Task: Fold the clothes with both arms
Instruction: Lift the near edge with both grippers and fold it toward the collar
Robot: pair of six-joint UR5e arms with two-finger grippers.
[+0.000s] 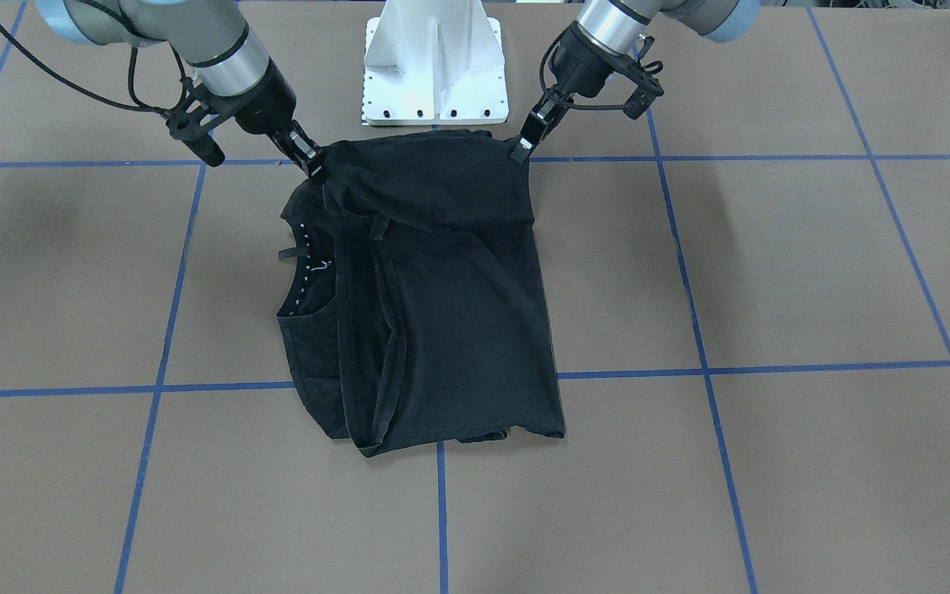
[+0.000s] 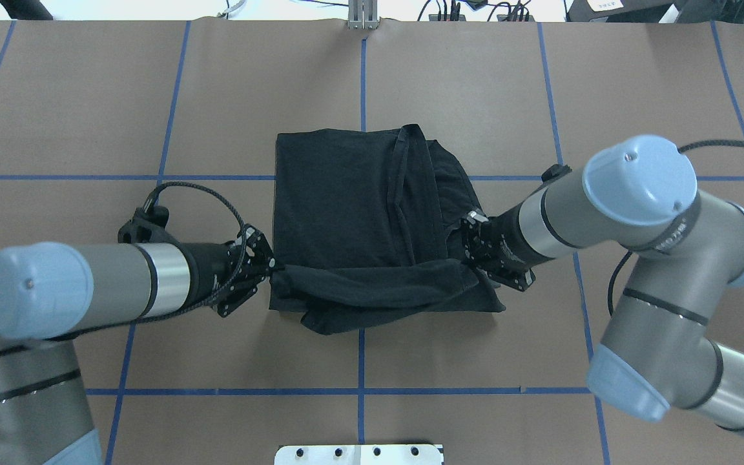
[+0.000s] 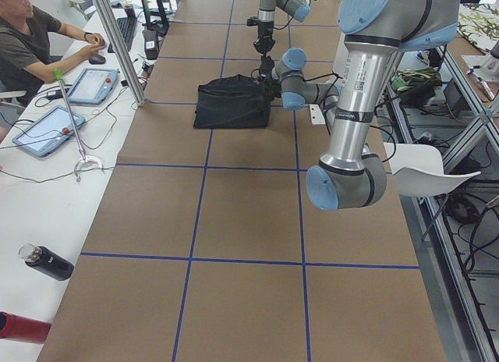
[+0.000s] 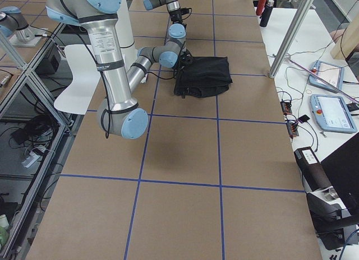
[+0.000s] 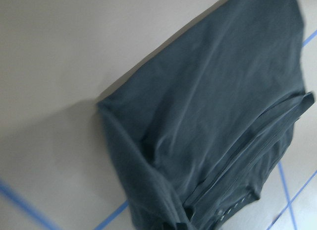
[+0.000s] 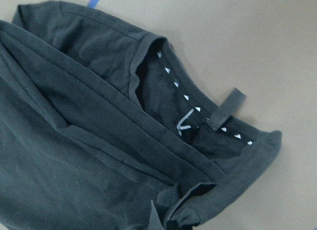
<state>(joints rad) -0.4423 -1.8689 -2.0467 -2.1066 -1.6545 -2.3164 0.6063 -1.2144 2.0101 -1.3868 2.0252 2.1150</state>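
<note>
My left gripper (image 2: 267, 265) and right gripper (image 2: 470, 260) pinch the six-o'clock edge of the shirt (image 2: 346, 206). Its sides look folded in, and the crosswise fold is already done.

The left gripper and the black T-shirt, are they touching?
Touching. The overhead exterior view shows the left gripper closed on a near corner of the T-shirt, cloth bunched at its fingertips.
</note>
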